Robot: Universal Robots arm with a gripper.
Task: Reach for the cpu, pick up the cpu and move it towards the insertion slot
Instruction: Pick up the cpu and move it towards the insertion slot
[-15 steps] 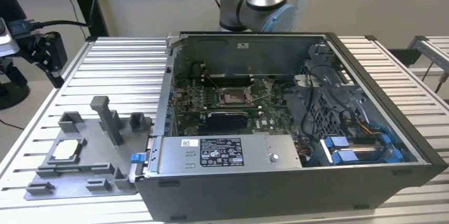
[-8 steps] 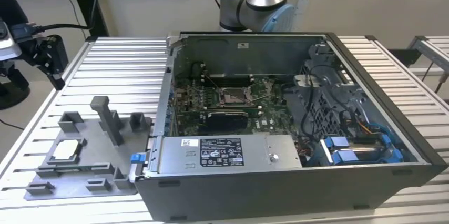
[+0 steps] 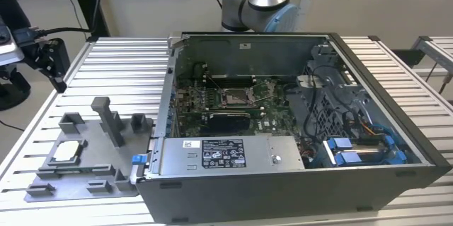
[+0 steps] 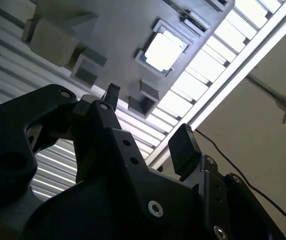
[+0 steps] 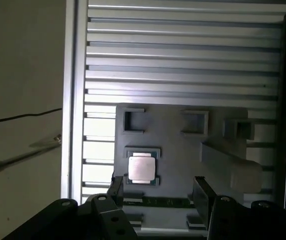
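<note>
Slatted counter (image 5: 183,60) below you: your claw (image 5: 158,185) hangs wide open and empty, pointing down above the cpu (image 5: 141,167) near the counter's edge.

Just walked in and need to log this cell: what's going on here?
A robot arm is working on picking up the cpu. Its gripper hangs open and empty, clear of the cpu, which lies untouched in its holder on the grey fixture. The slot is on the board inside the open case, on the exterior view's right of the fixture.
</note>
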